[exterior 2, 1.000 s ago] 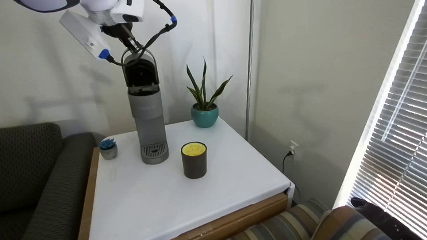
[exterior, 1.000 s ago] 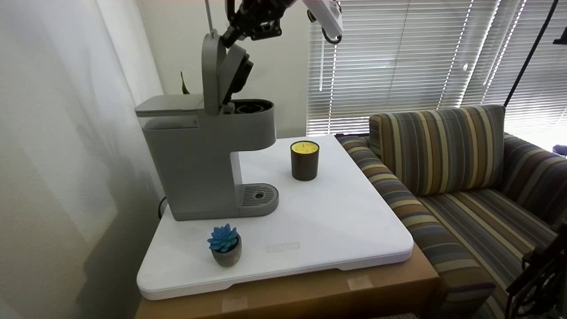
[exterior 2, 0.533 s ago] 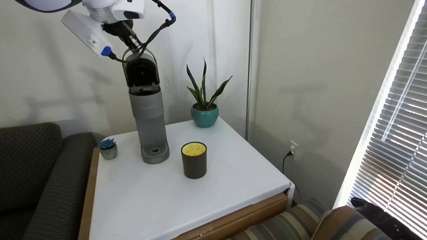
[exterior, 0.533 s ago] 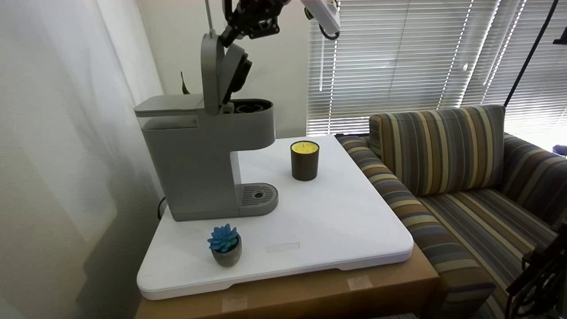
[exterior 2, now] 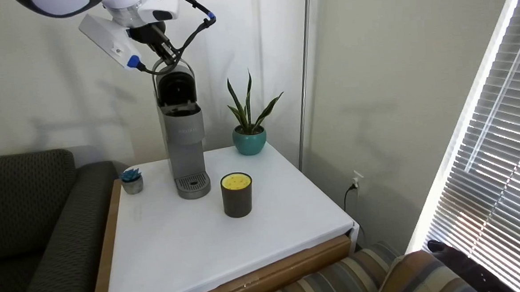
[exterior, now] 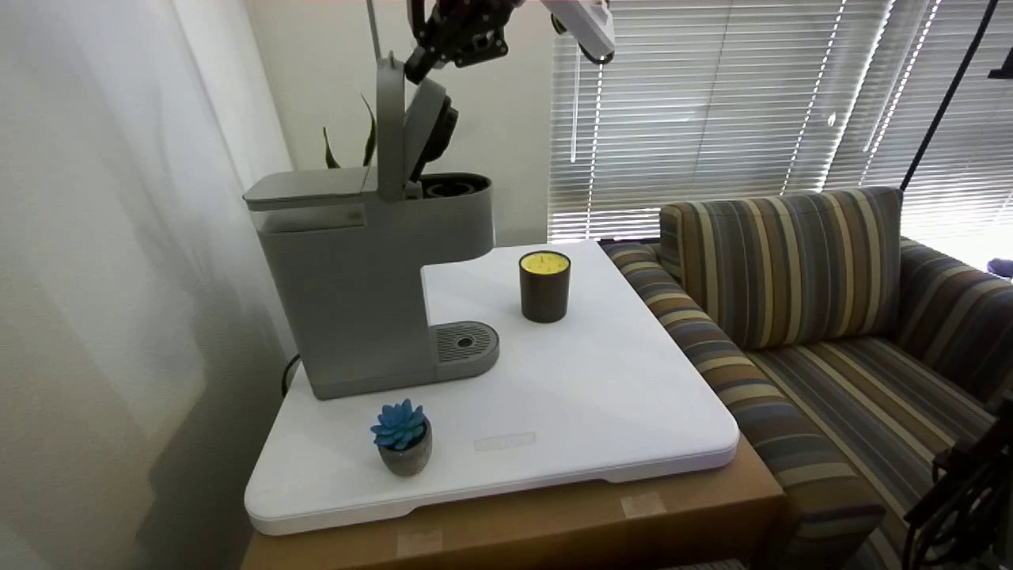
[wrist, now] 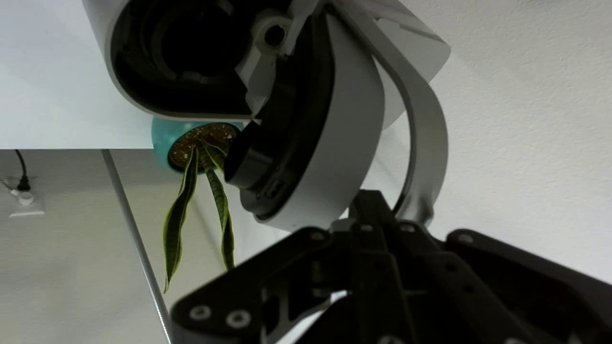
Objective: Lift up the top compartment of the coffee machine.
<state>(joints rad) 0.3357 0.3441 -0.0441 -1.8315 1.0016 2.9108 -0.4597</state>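
Observation:
The grey coffee machine (exterior: pixel 348 309) stands on the white table (exterior: pixel 601 396); it also shows in an exterior view (exterior 2: pixel 184 136). Its top compartment (exterior: pixel 425 119) is raised steeply, dark underside (exterior 2: pixel 178 89) facing forward, and the round chamber below is open. A grey handle loop (exterior: pixel 390 127) stands up behind the lid. My gripper (exterior: pixel 413 75) is at the lid's upper edge. In the wrist view the gripper (wrist: pixel 375 203) has its fingers together, between the lid (wrist: pixel 344 129) and the handle loop (wrist: pixel 425 138). Nothing shows between the fingers. The fingertips' exact contact is partly hidden.
A dark candle jar (exterior: pixel 544 293) stands in front of the machine. A small blue succulent (exterior: pixel 404 443) is beside it. A plant in a teal pot (exterior 2: pixel 249 142) and a metal pole (exterior 2: pixel 304 81) are near the wall. A striped armchair (exterior: pixel 779 273) adjoins the table.
The coffee machine has turned and shifted slightly on the table. The raised lid and handle moved a little with it, and my gripper moved along at the lid's edge.

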